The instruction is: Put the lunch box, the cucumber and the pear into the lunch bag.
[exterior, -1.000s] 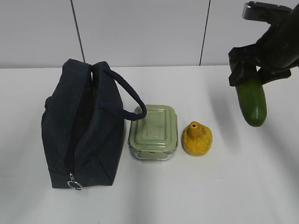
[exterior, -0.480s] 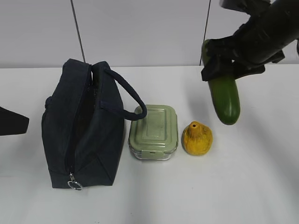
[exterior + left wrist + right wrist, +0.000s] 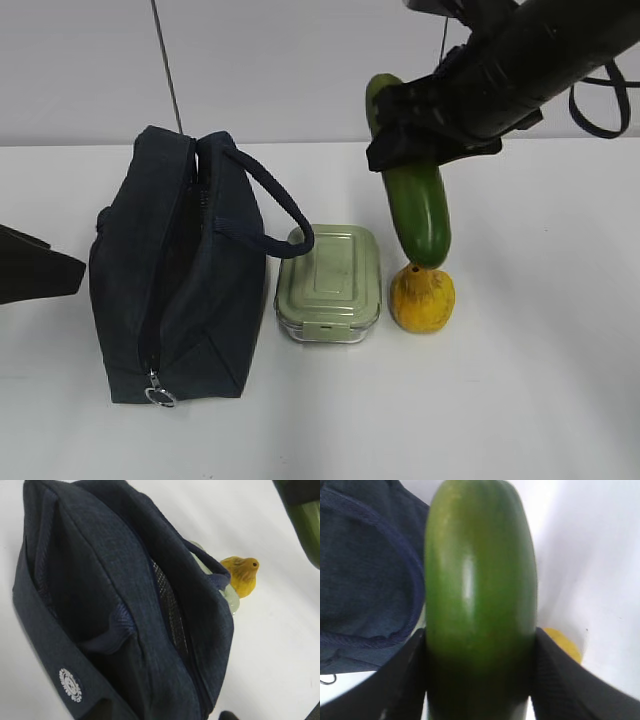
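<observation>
Two of your grippers matter here, though you only see one clearly. Your right gripper (image 3: 405, 140) is clamped across the long, smooth, dark green cucumber (image 3: 415, 190) near its upper end, up in the air in the upper right of the exterior view. The cucumber's long axis runs nearly vertical, tilted slightly, with its free rounded end pointing down and hanging just above the pointed top of the small squat yellow-orange pear (image 3: 421, 298). In the right wrist view you see the cucumber (image 3: 480, 600) filling the middle of the frame, a dark finger (image 3: 402, 680) pressed against either side.

Your left gripper sits at the left edge of the exterior view as a dark shape; you cannot tell how its jaws stand from the pictures.

On the white table (image 3: 520, 400), the dark navy fabric lunch bag (image 3: 180, 280) stands at centre left, its top zipper open and its loop handle (image 3: 265, 200) drooping toward the small rectangular container with the pale sage-green clip lid (image 3: 328, 283), which sits just beside it. The pear rests just right of that lunch box.
</observation>
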Available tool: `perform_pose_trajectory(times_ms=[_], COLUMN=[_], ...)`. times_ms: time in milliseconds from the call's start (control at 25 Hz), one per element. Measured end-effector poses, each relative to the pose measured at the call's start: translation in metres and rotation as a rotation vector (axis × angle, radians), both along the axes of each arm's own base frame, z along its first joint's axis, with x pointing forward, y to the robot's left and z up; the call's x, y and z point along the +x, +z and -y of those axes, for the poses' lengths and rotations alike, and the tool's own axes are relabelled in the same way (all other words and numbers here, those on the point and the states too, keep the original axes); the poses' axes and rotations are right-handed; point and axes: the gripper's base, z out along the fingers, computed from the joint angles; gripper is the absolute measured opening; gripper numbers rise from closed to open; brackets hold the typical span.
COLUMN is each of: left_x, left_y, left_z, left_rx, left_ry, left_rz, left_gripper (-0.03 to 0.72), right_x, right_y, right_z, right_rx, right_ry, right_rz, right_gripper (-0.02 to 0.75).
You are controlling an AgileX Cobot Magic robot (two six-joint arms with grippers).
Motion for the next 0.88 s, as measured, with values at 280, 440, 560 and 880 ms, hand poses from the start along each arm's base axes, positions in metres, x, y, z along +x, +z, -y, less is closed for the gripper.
perform_pose_trajectory(times_ms=[280,440,560,880], left_x=[0.017,0.026,0.030,0.033], left_y=[-0.020,-0.031,-0.036,-0.035], left_z=[0.018,0.022,0.022,0.022], left_rx=[0.029,0.037,0.040,0.031], left_ry=[-0.039,-0.025,-0.005,0.017], left_rz=[-0.041,-0.064,-0.071,-0.055], left_gripper=[0.382,0.341,0.190,0.005], right_x=[-0.001,0.000,0.002,0.000], right_y=[0.002,0.009,0.022,0.047], right_z=[-0.007,-0.009,-0.013,-0.062], right_rx=[0.021,0.041,0.087,0.330], right_ry=[0.020,0.037,0.059,0.224], right_rz=[0.020,0.038,0.075,0.119], right_gripper=[0.399,0.398,0.398,0.398])
